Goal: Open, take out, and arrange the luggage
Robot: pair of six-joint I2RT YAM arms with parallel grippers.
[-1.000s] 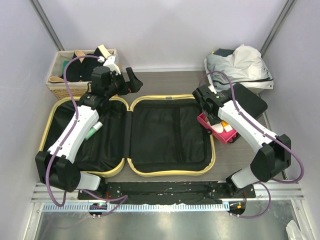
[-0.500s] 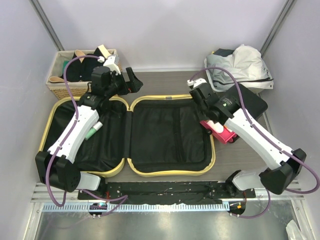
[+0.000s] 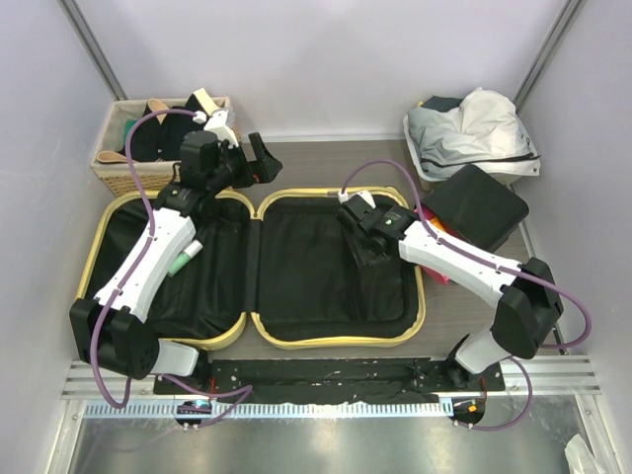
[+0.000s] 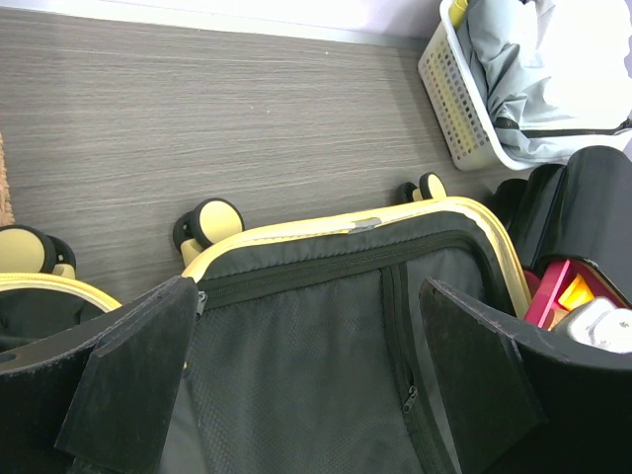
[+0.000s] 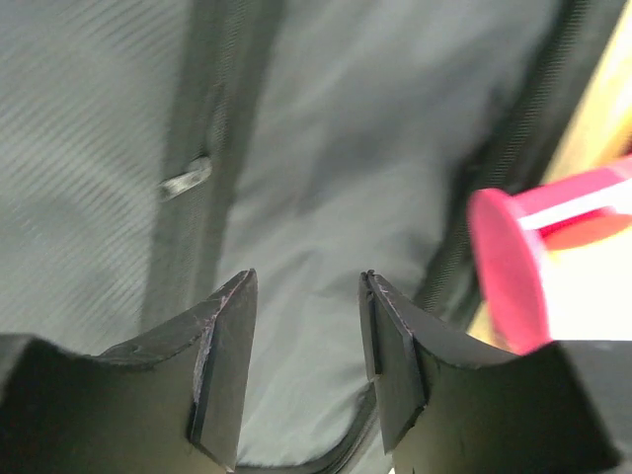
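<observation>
I was operating in a robot test cell, a lab set-up and no lived-in room; plain pale walls [image 3: 326, 69] boxed in the wood-grain tabletop [image 4: 197, 109] on three sides, with bare metal struts [image 3: 87, 44] slanting up at the back corners; two white arms [image 3: 148, 262] stood bolted to a black base plate [image 3: 326, 373] on a slotted aluminium rail [image 3: 573, 373] at the near edge; purple cables [image 3: 94, 355] looped loose off each arm.
</observation>
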